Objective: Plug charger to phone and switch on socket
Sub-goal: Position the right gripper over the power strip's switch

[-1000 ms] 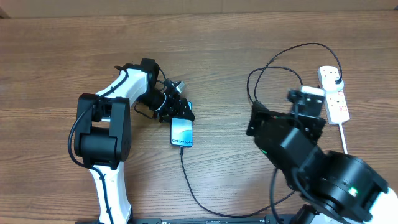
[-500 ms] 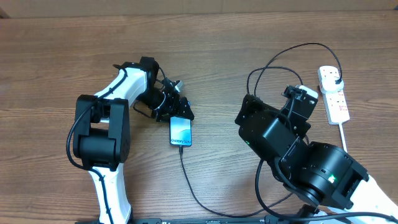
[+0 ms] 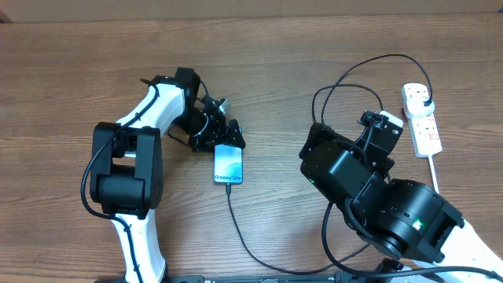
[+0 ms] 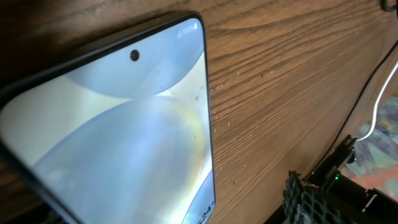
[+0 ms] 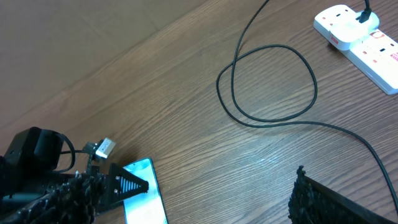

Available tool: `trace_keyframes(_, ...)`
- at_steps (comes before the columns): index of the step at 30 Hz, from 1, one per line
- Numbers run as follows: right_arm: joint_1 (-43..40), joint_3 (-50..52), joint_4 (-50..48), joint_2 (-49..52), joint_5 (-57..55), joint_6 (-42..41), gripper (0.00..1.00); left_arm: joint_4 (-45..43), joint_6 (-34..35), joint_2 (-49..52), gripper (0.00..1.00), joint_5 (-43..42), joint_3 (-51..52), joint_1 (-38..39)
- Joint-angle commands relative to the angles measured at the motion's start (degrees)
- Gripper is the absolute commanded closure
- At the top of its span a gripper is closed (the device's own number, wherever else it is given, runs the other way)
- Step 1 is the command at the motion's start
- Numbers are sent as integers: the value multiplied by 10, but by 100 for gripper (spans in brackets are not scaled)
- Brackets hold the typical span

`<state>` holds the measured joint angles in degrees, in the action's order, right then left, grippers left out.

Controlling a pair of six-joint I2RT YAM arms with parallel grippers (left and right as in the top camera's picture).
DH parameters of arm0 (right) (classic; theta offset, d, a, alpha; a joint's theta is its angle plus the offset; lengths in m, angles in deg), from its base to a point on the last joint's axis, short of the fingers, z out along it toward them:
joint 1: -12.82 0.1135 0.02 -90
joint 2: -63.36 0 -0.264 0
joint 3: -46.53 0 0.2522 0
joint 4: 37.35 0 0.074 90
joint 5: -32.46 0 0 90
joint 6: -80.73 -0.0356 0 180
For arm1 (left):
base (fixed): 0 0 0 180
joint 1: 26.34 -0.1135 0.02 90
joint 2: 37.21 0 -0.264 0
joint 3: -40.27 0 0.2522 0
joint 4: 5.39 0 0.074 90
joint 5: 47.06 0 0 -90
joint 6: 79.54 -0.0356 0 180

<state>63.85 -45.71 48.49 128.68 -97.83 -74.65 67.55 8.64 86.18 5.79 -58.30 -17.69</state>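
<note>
The phone (image 3: pixel 229 165) lies flat and face up on the table (image 3: pixel 78 63), its top end just beyond the tips of the left gripper (image 3: pixel 222 135). Those fingers stand parted and hold nothing, so the phone rests on its own weight. From that spot the fingers could steady the top end against a push on the far end, which fits the way the charger (image 3: pixel 236 228) meets it. The thin black cable enters the end of the phone farthest from the left fingertips and trails away toward the table's near edge. The connector looks seated, though it is too small in the overhead view to say it is fully home. The rest of the cable swings round in loose loops beside the right gripper (image 3: pixel 381 132) and ends in a black plug (image 3: pixel 425 98) set in the socket (image 3: pixel 422 126). The right fingers are spread wide and empty. They hang above the wood with the socket off to their outer side, near but apart, and the red-marked switches (image 3: pixel 425 123) are untouched. That reads as the plugging step done and the switch press still to come, a job for the right arm because the socket lies well apart from the left fingers.
</note>
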Motion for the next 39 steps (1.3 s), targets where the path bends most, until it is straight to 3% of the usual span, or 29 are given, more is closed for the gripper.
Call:
trace_keyframes(1,-2,-2,2,2,-3,-6,0,-14,-3,48,6,158,22,-4)
trace_keyframes(8,-2,-2,3,2,-3,-6,0,-14,-3,48,0,162,22,-4)
trace_keyframes(25,-2,-2,31,4,-2,-6,0,-26,-3,48,0,168,22,-4)
trace_keyframes(26,-2,-2,33,4,-3,-6,6,-32,-3,48,0,168,22,-4)
trace_keyframes(30,-3,-2,49,4,-33,-6,51,-55,-3,48,0,168,22,-4)
trace_keyframes(32,-13,-3,60,4,-36,-6,69,-62,-3,48,0,168,22,-4)
trace_keyframes(37,-98,-26,101,4,15,-6,91,-83,-3,48,0,168,22,-4)
trace_keyframes(39,-150,-42,125,4,31,-3,94,-96,-3,48,0,168,22,-4)
